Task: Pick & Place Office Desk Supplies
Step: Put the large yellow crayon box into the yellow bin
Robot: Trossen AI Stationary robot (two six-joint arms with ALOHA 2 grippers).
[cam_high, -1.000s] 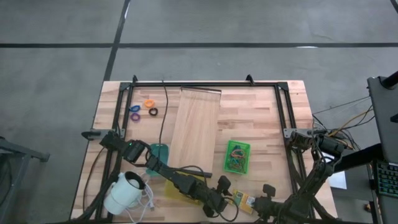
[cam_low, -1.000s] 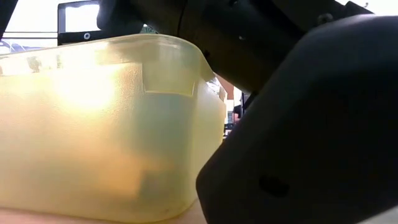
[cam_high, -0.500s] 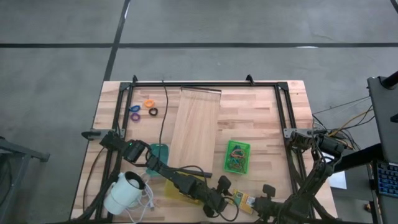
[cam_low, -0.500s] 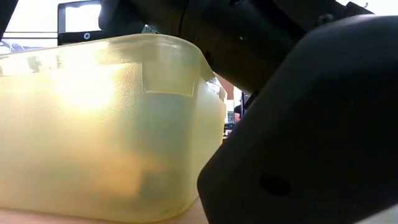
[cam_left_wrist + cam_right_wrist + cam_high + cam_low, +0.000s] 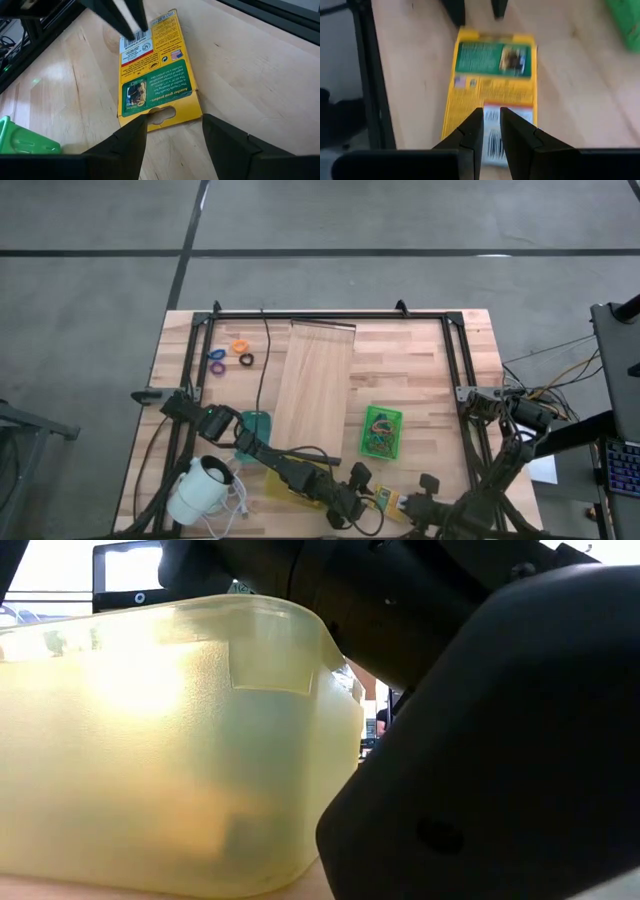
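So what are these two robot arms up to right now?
Both arms are working at the table's near edge around a flat yellow and green box. The left gripper is open, its fingers at one end of the box. The right gripper sits over the other end, fingers nearly closed. A green tray of rubber bands and small coloured rings lie farther off, untouched.

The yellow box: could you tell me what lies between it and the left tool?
Nothing: in the left wrist view only bare wood separates the left tool from the yellow box.
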